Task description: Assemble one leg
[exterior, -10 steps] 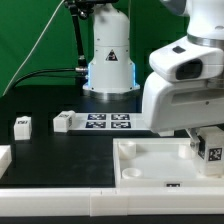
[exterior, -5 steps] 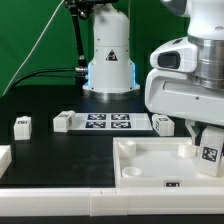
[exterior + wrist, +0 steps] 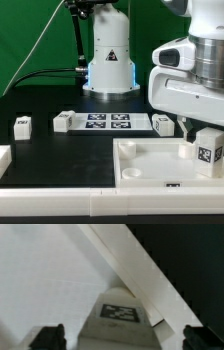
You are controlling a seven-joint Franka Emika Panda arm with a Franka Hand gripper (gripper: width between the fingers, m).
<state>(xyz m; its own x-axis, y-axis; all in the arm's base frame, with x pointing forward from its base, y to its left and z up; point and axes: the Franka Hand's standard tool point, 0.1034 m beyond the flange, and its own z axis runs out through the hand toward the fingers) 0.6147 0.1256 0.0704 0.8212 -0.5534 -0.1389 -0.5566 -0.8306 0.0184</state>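
Observation:
A leg [image 3: 208, 150], a small white block with a square tag, stands upright in the near right corner of the white panel [image 3: 150, 165] at the exterior view's right. In the wrist view the leg [image 3: 120, 312] sits between my two dark fingers [image 3: 50, 336] with a gap on either side. My gripper [image 3: 123, 339] is open around it and hangs just above it in the exterior view [image 3: 205, 133]. Three more legs lie on the black table: one [image 3: 23, 125], another [image 3: 64, 121] and a third [image 3: 164, 124].
The marker board [image 3: 108, 122] lies behind the panel. The robot's white base [image 3: 110, 55] stands at the back. Another white part [image 3: 4, 157] shows at the exterior view's left edge. The panel's raised rim [image 3: 140, 269] runs close beside the leg.
The arm has risen a little and shifted slightly right. The leg has dropped slightly and now stands still in the panel's corner.

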